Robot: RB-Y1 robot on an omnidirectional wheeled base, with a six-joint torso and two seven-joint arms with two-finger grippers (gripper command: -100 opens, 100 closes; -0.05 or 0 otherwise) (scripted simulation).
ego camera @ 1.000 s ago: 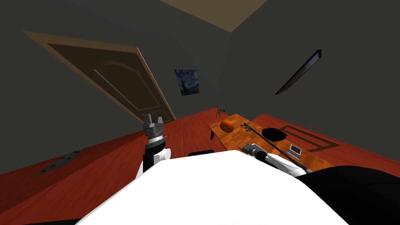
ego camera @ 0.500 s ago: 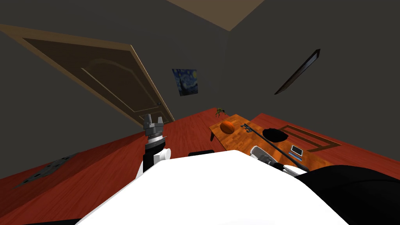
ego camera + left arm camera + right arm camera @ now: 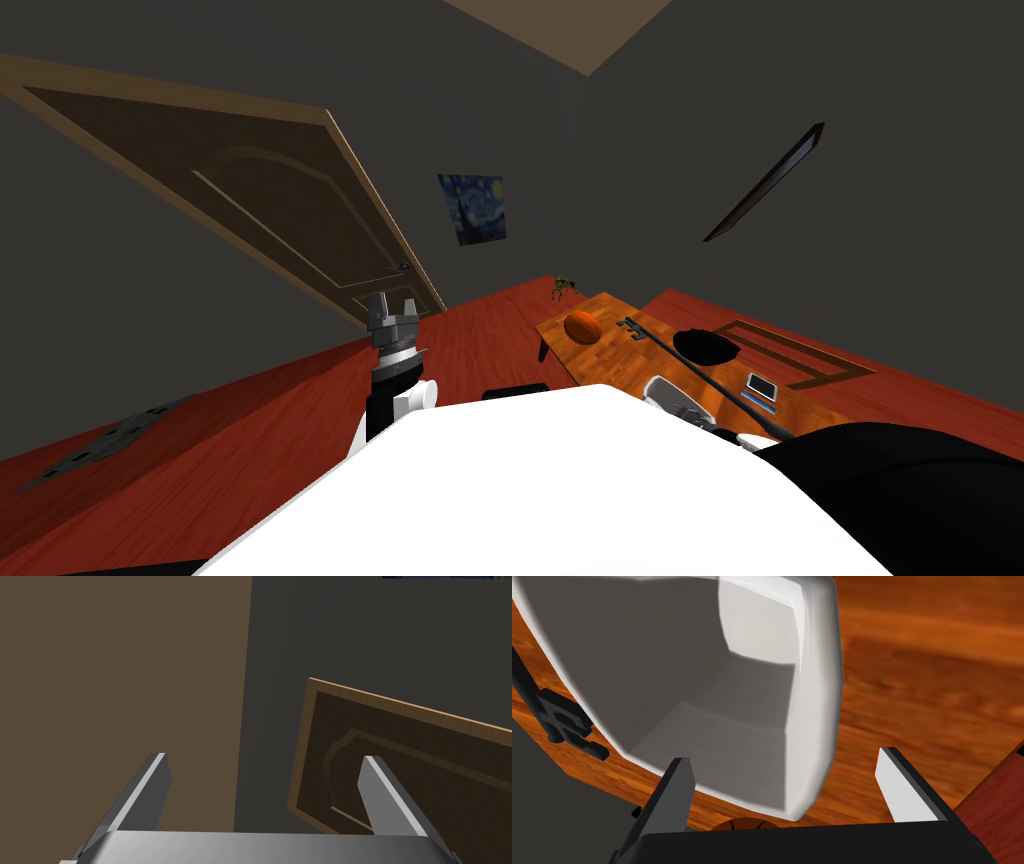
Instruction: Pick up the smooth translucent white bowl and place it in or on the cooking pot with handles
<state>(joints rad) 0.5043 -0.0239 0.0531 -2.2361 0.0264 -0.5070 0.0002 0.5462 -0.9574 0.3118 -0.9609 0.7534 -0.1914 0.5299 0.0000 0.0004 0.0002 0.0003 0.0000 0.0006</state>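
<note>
One glossy, faceted white bowl [image 3: 702,686], upper left, on grained wooden table [image 3: 937,676]; my right pincer [image 3: 782,757] and left pincer [image 3: 263,757] stand spread.

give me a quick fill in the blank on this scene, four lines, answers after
1. The right gripper, at the white bowl, has its fingers ___.
2. The bowl lies on a table made of ___.
3. The round thing farther along the table is ___ in colour.
4. The left gripper, fingers apart, points ___.

Missing words: open; wood; orange; up
</note>
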